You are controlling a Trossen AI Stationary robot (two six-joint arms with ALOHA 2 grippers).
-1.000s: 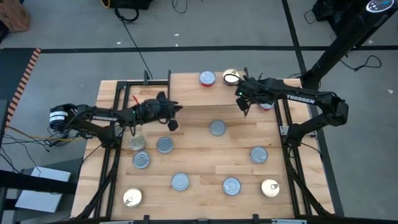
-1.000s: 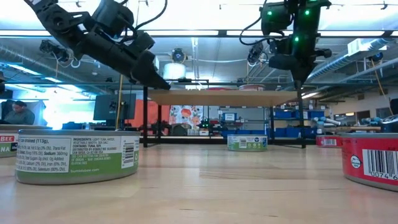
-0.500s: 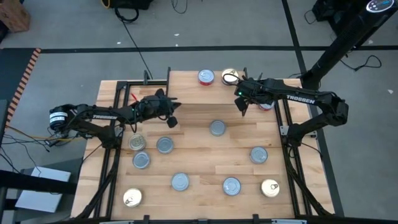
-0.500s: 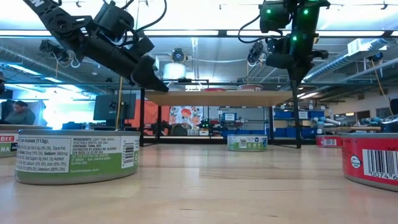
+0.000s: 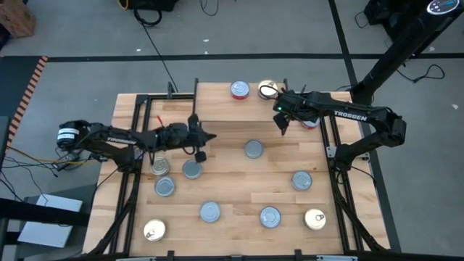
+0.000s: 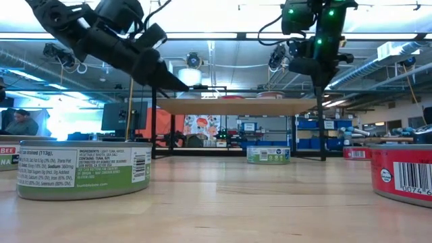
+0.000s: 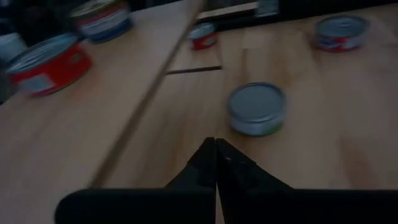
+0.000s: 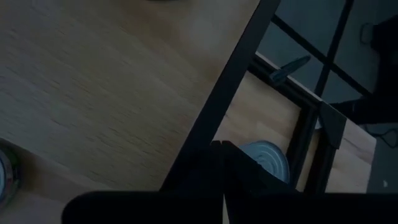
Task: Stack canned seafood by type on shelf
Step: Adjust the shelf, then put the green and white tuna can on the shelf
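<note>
While the stacking is barely getting under way, most of the tins are waiting loose on the table [image 5: 232,185], and no tin is sitting on another anywhere.

Starting at the table's left edge, the left gripper [image 5: 207,137] is hovering above the boards just in front of the shelf's left end. Its pincer is pressed fully together and carrying nothing. Its wrist camera is looking straight at the silver middle tin [image 5: 253,149].

Below that arm, a gold-topped tin [image 5: 160,167] and two silver tins [image 5: 192,170] are clustering near the left edge. Another gold tin [image 5: 154,230] is lying at the near left corner.

Moving along, the shelf [image 5: 217,101] is standing at the table's far edge and holding just two tins. A red-labelled tin [image 5: 241,90] and a gold pull-tab tin [image 5: 269,90] are resting side by side, different types, not stacked.

Out front, three more silver tins are spreading along the near half, with a last gold tin [image 5: 315,219] towards the near right corner.

Over on the right, the right gripper [image 5: 282,125] is hanging over the shelf's right end, pincer also clamped together and empty. A second red tin [image 5: 310,122] is peeking out from under that arm, and I cannot tell whether it is on the board or below it.

By my reckoning, nearly all of the sorting is still to come.
</note>
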